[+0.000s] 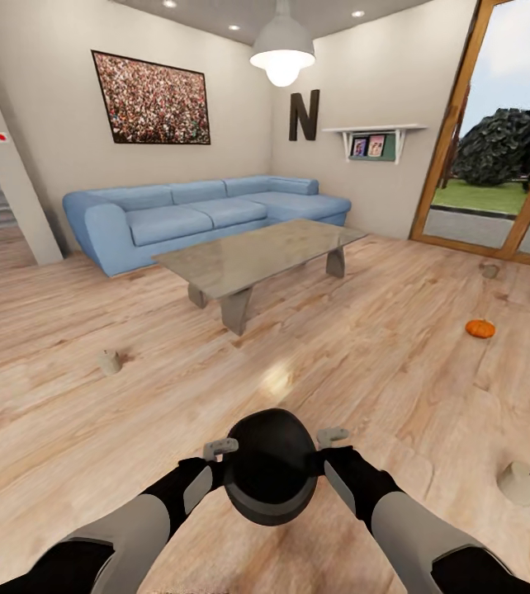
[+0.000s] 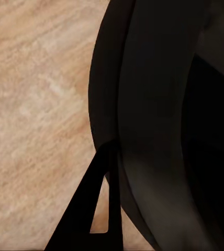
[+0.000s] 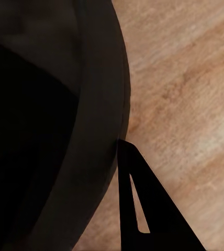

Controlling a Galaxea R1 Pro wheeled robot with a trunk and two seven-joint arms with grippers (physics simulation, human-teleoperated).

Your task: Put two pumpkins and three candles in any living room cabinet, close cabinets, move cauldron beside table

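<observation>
Between both grippers, cauldron (image 1: 271,477) probably clamped; table (image 1: 258,255) well ahead.

The cauldron (image 1: 271,478) hides the tips of both grippers in the head view, but the wrist views show them against its side. One candle (image 1: 489,269) far off by the glass door is too small to make out

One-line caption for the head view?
Both claws, left and right, grip the black cauldron before the grey table.
</observation>
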